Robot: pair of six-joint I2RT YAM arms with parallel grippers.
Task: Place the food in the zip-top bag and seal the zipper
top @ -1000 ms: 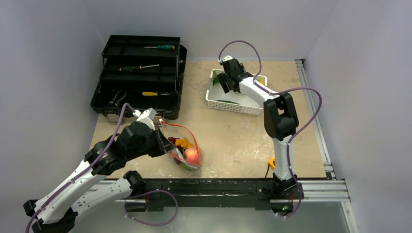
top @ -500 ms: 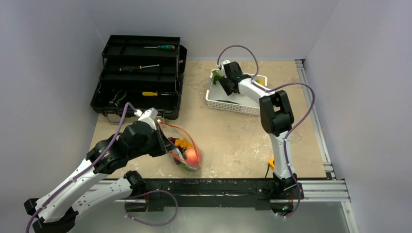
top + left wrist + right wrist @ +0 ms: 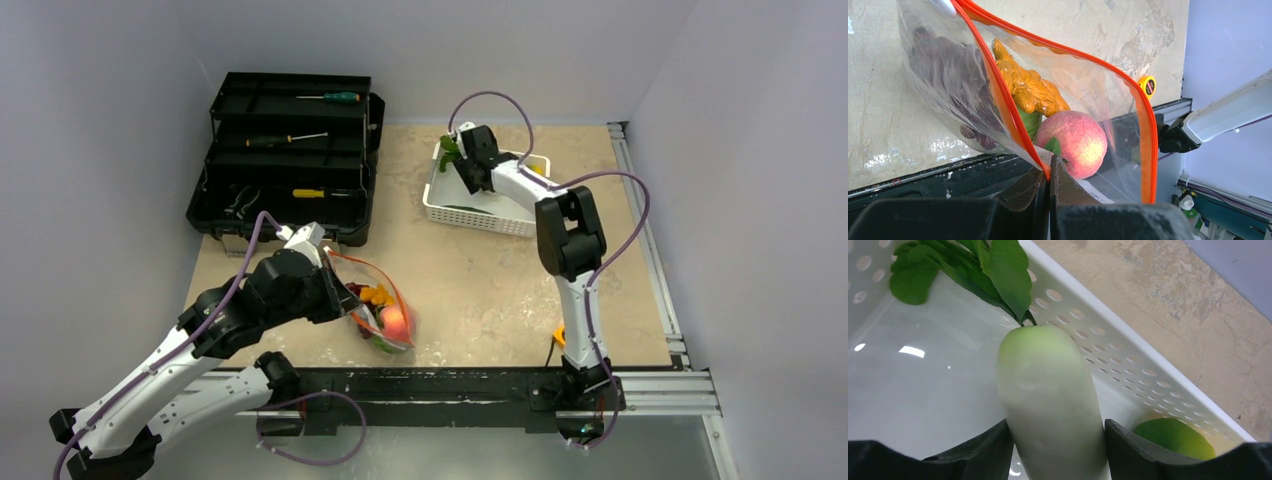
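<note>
The clear zip-top bag (image 3: 385, 305) lies near the front, its mouth held wide. My left gripper (image 3: 1049, 167) is shut on the orange-red zipper (image 3: 998, 95) at the mouth's near lip. Inside sit a pink peach (image 3: 1073, 142), orange pieces (image 3: 1030, 90) and dark purple grapes (image 3: 948, 75). The white slider (image 3: 943, 5) shows at the top edge. In the white basket (image 3: 1128, 355), my right gripper (image 3: 1055, 432) is shut on a pale green-white radish (image 3: 1048, 390) with green leaves (image 3: 983, 265), both fingers against its sides. A round green fruit (image 3: 1173, 437) lies beside it.
An open black toolbox (image 3: 285, 160) holding screwdrivers stands at the back left. The white basket (image 3: 480, 212) is at the back right. A small yellow and black item (image 3: 560, 335) lies by the right arm's base. A black rail (image 3: 440, 385) runs along the front edge.
My right gripper has lowered into the basket and its jaws have closed in on the radish, whose leaves now show above the rim. The left arm and bag have not moved.
</note>
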